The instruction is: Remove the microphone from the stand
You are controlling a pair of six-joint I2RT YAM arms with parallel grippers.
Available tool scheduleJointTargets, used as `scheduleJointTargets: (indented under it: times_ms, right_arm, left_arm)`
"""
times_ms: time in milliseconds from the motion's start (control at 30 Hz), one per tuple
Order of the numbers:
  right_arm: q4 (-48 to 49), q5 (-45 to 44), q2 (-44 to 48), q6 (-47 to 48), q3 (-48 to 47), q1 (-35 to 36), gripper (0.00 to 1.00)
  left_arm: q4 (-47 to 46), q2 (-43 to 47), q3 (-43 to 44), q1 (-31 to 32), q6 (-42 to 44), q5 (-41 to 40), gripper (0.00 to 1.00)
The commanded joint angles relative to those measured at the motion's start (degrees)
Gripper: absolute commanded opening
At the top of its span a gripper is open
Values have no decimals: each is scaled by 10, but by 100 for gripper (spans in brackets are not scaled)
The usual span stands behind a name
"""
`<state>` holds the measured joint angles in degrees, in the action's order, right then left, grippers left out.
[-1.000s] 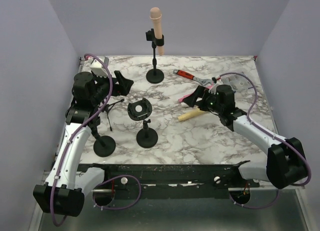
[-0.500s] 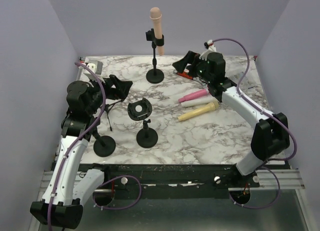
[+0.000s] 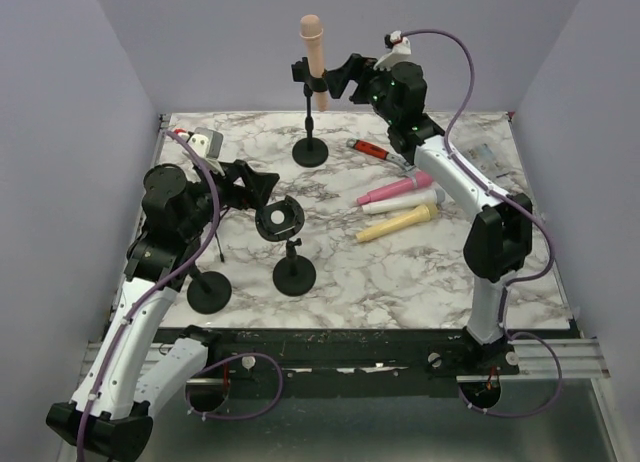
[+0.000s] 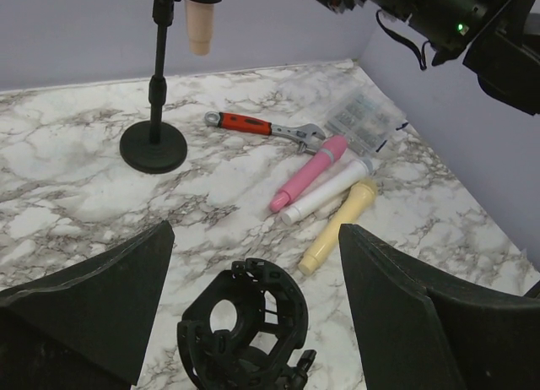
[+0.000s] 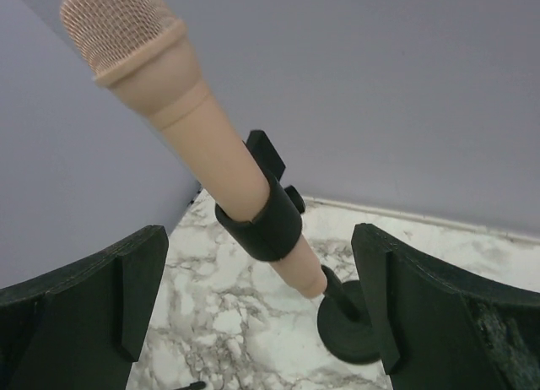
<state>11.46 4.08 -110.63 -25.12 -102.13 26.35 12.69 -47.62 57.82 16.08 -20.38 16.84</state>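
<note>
The right gripper's (image 5: 263, 289) jaws stand spread wide just to the right of the microphone (image 5: 196, 124), touching neither it nor its clip (image 5: 263, 214). The microphone is peach-coloured with a mesh head. It sits tilted in the black clip on top of the stand (image 3: 310, 150), at the far edge of the table (image 4: 84, 179). The left gripper's (image 4: 253, 280) jaws are also spread and hold nothing, poised above an empty round holder (image 4: 245, 327).

The right wrist view shows the mesh head and the clip close up. The left wrist view catches only the microphone's lower end, but adds a red-handled wrench (image 4: 261, 127), a pink microphone (image 4: 308, 170), a white microphone (image 4: 329, 190) and a yellow microphone (image 4: 337, 225) lying on the marble.
</note>
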Motion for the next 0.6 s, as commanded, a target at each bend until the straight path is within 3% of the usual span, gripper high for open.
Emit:
scheduleJointTargets:
  times_ms: [0, 200, 333, 567]
  right_arm:
    - [13, -21, -62, 49, -108, 12, 100]
    - [-16, 1, -159, 57, -261, 17, 100]
    - [-6, -17, -197, 91, -307, 35, 100]
    - [54, -214, -230, 259, -318, 96, 95]
  left_arm:
    - [17, 1, 16, 14, 20, -34, 82]
    - [28, -7, 20, 15, 29, -54, 82]
    - [31, -15, 20, 15, 33, -63, 82]
    - [37, -25, 22, 15, 39, -82, 82]
